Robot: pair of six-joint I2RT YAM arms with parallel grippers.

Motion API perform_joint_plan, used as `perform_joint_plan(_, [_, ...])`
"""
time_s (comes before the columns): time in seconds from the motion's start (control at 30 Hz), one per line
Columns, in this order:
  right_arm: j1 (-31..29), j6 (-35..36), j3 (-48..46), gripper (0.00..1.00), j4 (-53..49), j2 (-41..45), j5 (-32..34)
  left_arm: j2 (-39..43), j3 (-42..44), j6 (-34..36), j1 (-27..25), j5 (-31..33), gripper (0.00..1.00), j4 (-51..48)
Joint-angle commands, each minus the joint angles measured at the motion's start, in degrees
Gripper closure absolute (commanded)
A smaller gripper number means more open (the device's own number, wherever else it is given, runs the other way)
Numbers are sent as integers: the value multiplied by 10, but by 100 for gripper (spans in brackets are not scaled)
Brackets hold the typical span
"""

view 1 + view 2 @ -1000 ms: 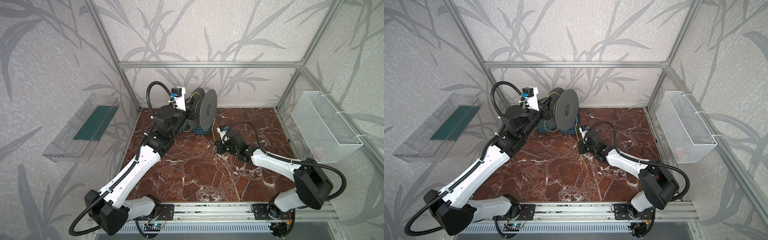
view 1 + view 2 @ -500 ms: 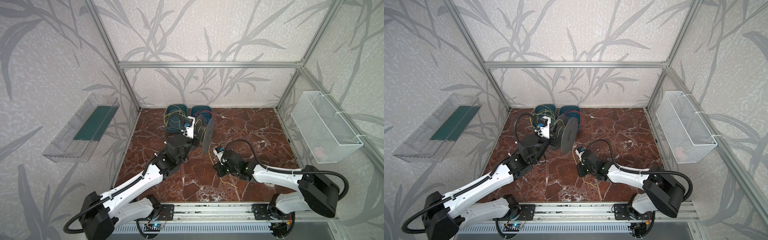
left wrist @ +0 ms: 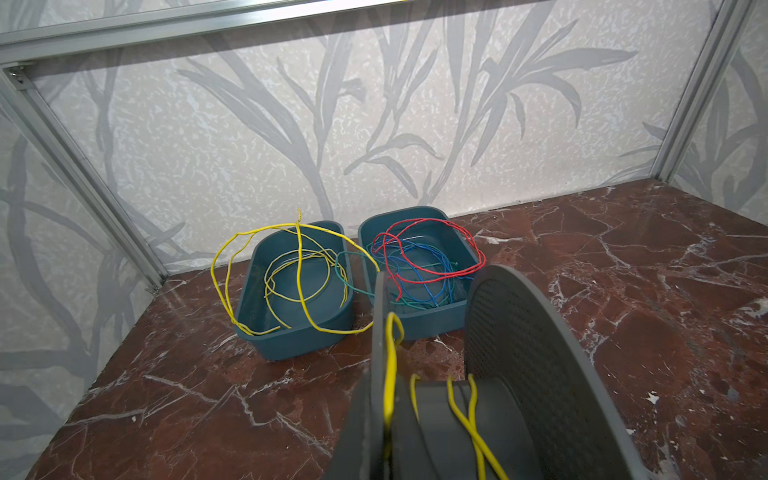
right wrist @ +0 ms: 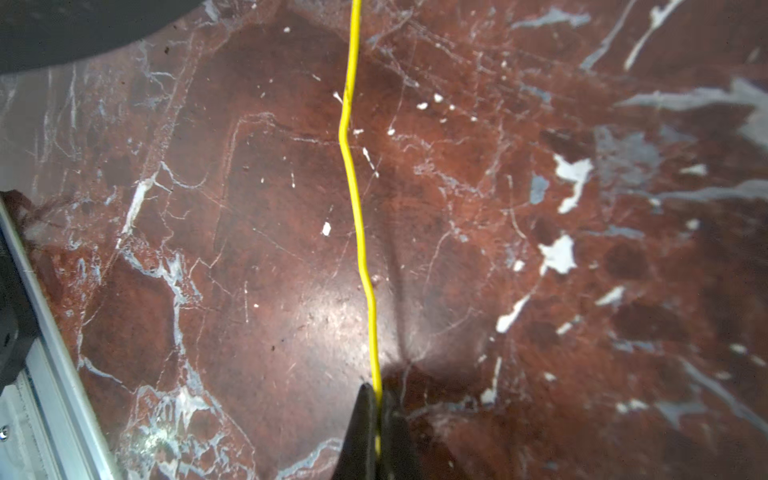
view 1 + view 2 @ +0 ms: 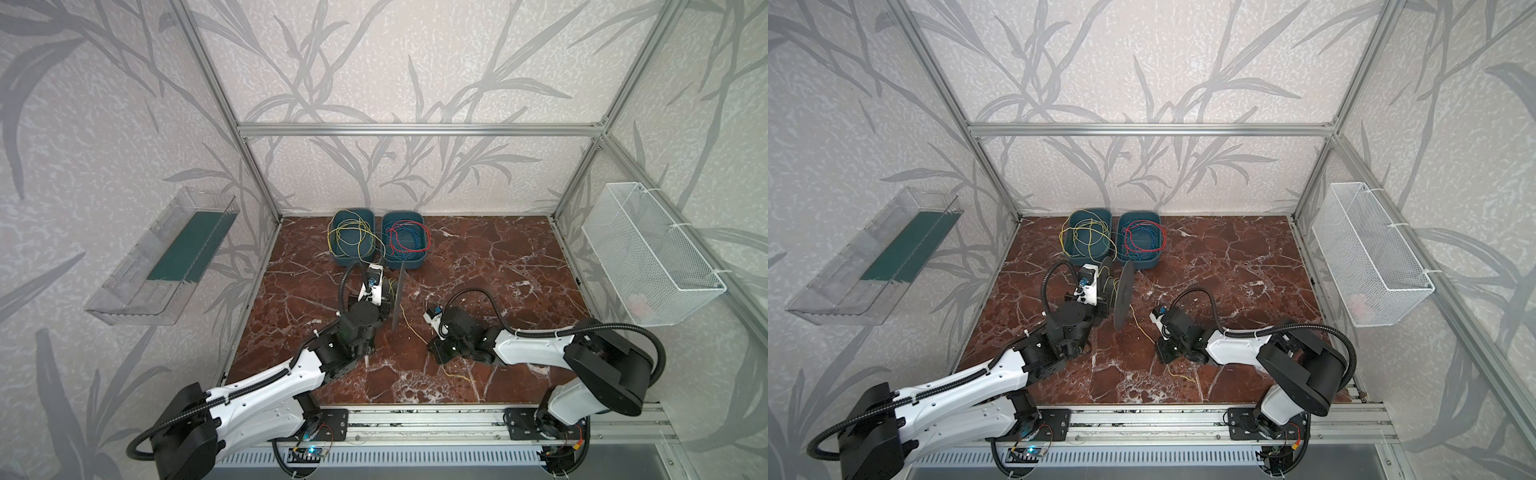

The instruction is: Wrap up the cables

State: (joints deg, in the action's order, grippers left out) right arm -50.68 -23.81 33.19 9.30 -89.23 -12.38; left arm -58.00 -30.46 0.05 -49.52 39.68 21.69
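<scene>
A grey perforated spool (image 5: 397,296) (image 5: 1123,293) stands on edge at mid-table, carried by my left gripper (image 5: 386,291), whose fingers are hidden behind it. In the left wrist view the spool (image 3: 536,353) fills the near middle, with turns of yellow cable (image 3: 461,409) on its hub. One yellow cable (image 5: 411,328) (image 5: 1142,328) runs from the spool to my right gripper (image 4: 377,395) (image 5: 439,360), shut on it just above the marble floor. Its tail (image 5: 457,376) trails toward the front. More loose yellow cables (image 3: 299,266) loop in and over a teal bin (image 5: 338,261).
A second teal bin (image 5: 417,264) beside the first holds red, blue and green wires. A white wire basket (image 5: 652,257) hangs on the right wall and a clear tray (image 5: 166,257) on the left wall. An aluminium rail (image 5: 415,419) borders the front.
My left arm has brought the spool from in front of the bins down and forward to mid-table. My right gripper has moved toward the front with the yellow cable still in it.
</scene>
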Motion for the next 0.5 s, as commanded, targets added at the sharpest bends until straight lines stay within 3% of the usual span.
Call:
perform_joint_plan(0.0, [-4,2,-2,91,-19,-15,-33,-8,-11,45,5,63,100,30])
perform_joint_plan(0.47, [-18,12,-30,80,-121,64,-16,-35,9,138,7,54,100,131])
